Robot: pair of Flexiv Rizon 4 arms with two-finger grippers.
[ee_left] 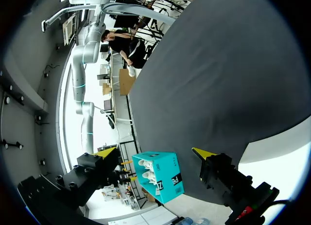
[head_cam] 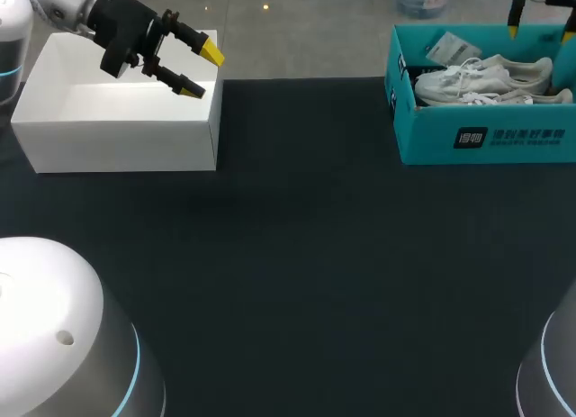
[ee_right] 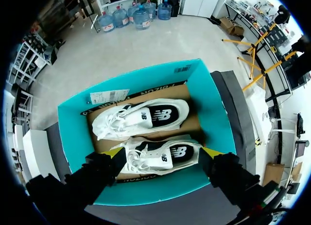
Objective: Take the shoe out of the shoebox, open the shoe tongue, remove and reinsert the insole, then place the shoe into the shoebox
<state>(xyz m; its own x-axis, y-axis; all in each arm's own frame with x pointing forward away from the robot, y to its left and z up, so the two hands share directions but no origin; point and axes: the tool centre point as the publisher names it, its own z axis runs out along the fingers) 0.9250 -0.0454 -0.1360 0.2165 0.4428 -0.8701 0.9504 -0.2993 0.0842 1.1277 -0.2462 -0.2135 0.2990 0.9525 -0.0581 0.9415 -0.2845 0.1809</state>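
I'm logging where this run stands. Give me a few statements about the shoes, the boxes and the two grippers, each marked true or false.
1. Both white shoes lie inside the teal shoebox. True.
2. The right gripper is shut on a shoe. False: it is open above the shoebox, with its fingers spread over the nearer shoe and not gripping it.
3. The left gripper is open and hangs over the white box. True.
4. One shoe lies on the dark table between the two boxes. False: no shoe is on the table; both are in the shoebox.
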